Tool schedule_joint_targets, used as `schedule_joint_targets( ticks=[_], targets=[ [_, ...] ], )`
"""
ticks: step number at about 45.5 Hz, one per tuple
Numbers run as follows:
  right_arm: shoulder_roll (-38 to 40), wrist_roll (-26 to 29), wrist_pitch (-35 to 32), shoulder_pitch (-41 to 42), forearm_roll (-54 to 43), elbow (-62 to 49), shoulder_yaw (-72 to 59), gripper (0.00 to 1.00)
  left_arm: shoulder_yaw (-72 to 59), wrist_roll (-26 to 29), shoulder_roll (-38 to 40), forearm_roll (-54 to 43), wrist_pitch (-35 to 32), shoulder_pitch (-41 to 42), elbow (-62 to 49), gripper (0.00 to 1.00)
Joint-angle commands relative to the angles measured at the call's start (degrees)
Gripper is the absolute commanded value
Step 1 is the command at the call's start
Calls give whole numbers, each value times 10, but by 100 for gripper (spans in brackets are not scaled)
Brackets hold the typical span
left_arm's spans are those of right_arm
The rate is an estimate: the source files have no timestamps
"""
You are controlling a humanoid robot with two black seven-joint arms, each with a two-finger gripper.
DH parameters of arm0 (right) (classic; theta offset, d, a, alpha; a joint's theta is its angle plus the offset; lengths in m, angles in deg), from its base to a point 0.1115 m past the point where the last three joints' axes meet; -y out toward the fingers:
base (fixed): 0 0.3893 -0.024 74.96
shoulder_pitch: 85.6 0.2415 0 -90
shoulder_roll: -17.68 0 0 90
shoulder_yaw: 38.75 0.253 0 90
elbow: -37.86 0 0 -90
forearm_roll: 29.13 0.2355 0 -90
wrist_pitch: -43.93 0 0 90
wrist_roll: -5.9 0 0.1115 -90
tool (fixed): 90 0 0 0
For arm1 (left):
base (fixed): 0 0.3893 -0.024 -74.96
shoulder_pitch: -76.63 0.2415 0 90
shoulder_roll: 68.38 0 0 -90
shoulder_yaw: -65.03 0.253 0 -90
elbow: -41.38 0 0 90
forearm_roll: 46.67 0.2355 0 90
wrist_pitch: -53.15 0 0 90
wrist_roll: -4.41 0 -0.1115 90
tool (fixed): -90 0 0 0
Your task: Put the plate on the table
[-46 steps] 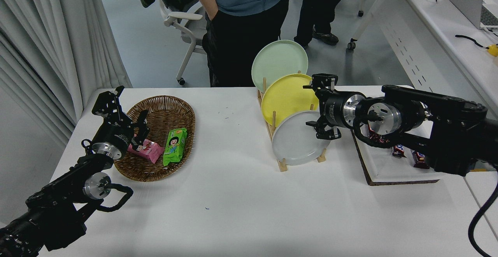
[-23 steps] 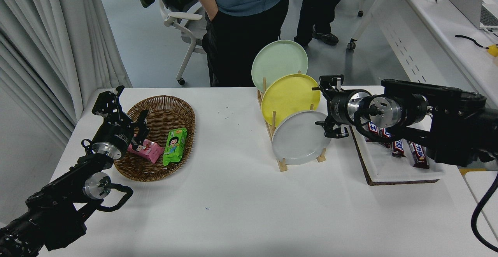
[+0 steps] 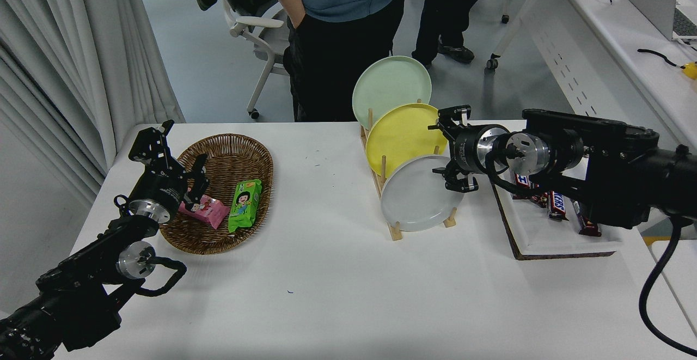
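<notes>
The pale grey plate [image 3: 416,196] stands upright in the front slot of a wooden rack [image 3: 393,233] on the white table [image 3: 326,278]. My right gripper [image 3: 450,150] comes in from the right and is open and empty, with its jaws spread one above the other. Its lower finger [image 3: 460,184] is at the grey plate's upper right rim; I cannot tell whether it touches. Its upper finger is by the right edge of the yellow plate [image 3: 400,134]. My left gripper [image 3: 177,164] is parked open at the left, over the basket's rim.
A pale green plate [image 3: 389,85] stands at the back of the rack. A wicker basket [image 3: 228,150] holds a pink and a green snack pack. A white tray [image 3: 536,243] of chocolate bars lies under my right arm. Two people [image 3: 337,49] stand at the far side.
My right gripper drew back to the right, away from the plates, then came back left to the grey plate's rim. The plates and the left arm have not moved.
</notes>
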Motion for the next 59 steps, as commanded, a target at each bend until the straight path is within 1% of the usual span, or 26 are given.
schedule_joint_targets(
  ticks=[1,4,6,7,9,10,11,27,28,31,32,37,45,59],
  targets=[
    [-7,18,-37,-6,-1,-7,0,78,0,0,0,0,0,0,0,100],
    [-7,19,-41,-5,-4,-6,1,72,0,0,0,0,0,0,0,100],
    [-7,19,-41,-5,-5,-7,3,70,0,0,0,0,0,0,0,100],
    [-7,19,-41,-5,-6,-6,5,66,0,0,0,-1,0,0,0,100],
    [-6,19,-42,-3,-6,-6,6,55,0,0,0,0,0,0,0,100],
    [-6,19,-42,-2,-7,-6,6,52,0,0,0,-1,0,0,0,100],
    [-5,19,-42,-1,-8,-6,7,51,0,0,0,-1,0,0,0,100],
    [-5,19,-37,1,-10,-18,8,50,0,0,0,0,0,0,0,100],
    [-4,19,-36,1,-10,-18,7,49,0,0,0,-1,0,0,0,100],
    [-5,19,-35,2,-15,-19,8,38,0,0,0,0,0,0,0,100],
    [-5,19,-35,2,-17,-19,8,37,0,0,0,0,0,1,0,100],
    [-5,19,-37,1,-18,-20,10,38,0,1,0,-1,0,0,0,100],
    [-6,20,-36,0,-18,-20,10,38,0,0,-1,0,0,0,0,100],
    [-6,20,-36,-1,-16,-20,9,36,0,1,-1,0,0,0,0,100]
  ],
)
